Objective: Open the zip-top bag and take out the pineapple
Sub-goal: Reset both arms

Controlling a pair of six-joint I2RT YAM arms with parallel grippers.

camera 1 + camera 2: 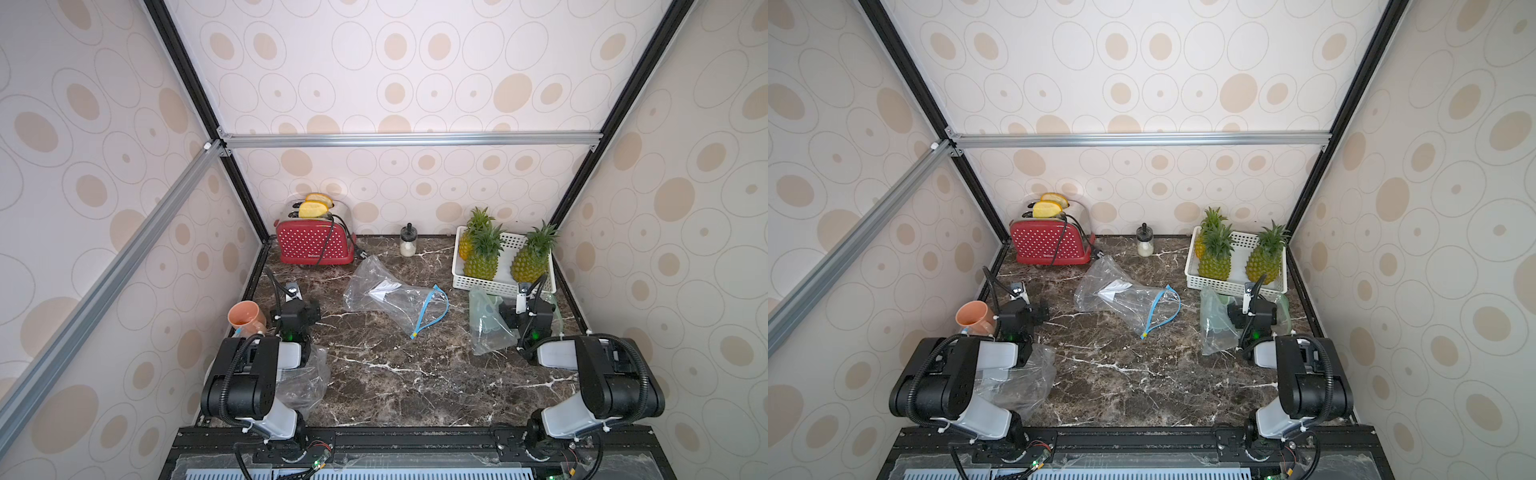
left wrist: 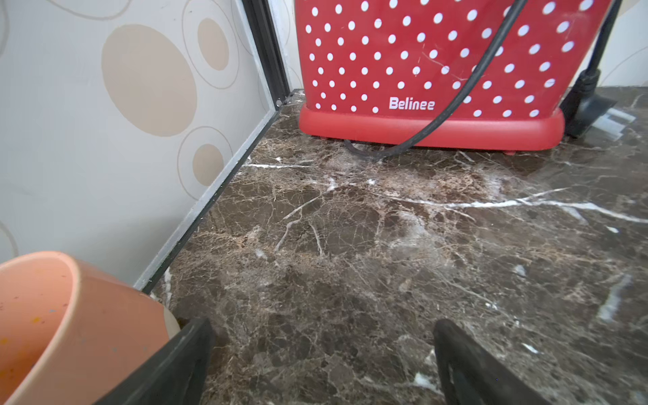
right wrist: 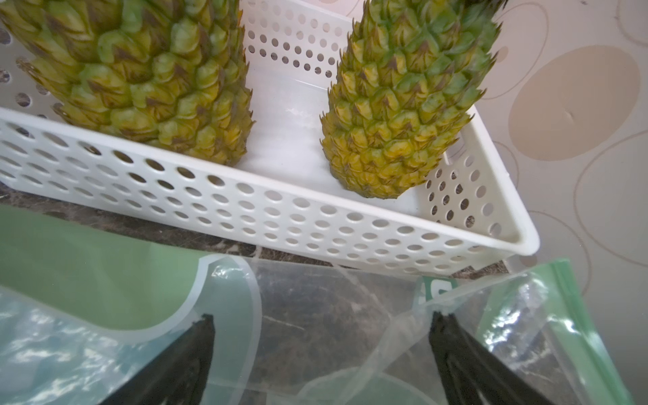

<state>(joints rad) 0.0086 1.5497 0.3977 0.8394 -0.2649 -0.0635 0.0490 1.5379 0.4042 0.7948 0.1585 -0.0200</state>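
Plainly, the left gripper (image 2: pixel 322 354) has its jaws spread wide with nothing between them, over the bare brown marble-patterned tabletop (image 2: pixel 350 245). A round orange mug (image 2: pixel 52 326) sits just beside one finger; contact cannot be confirmed. The right gripper (image 3: pixel 321 354) is likewise released, jaws wide, holding nothing, poised over a clear plastic bag with green print (image 3: pixel 87 273). Taking the far wall as twelve o'clock from the table centre, the left gripper is at nine and the right at three. Beyond the right gripper, at two o'clock, is a white perforated plastic basket (image 3: pixel 245 210). In it one green-yellow pineapple (image 3: pixel 396 115) stands upright, a second pineapple (image 3: pixel 157 80) stands beside it, and a third pineapple (image 1: pixel 465 245) is behind them. A clear zip-top bag with a blue zip strip (image 1: pixel 390 299) lies flat near the centre, well apart from both grippers, with only a white slip visible inside. A red white-dotted toaster (image 2: pixel 420 70) stands at eleven o'clock. A small glass jar with a black lid (image 1: pixel 408 241) stands at twelve.
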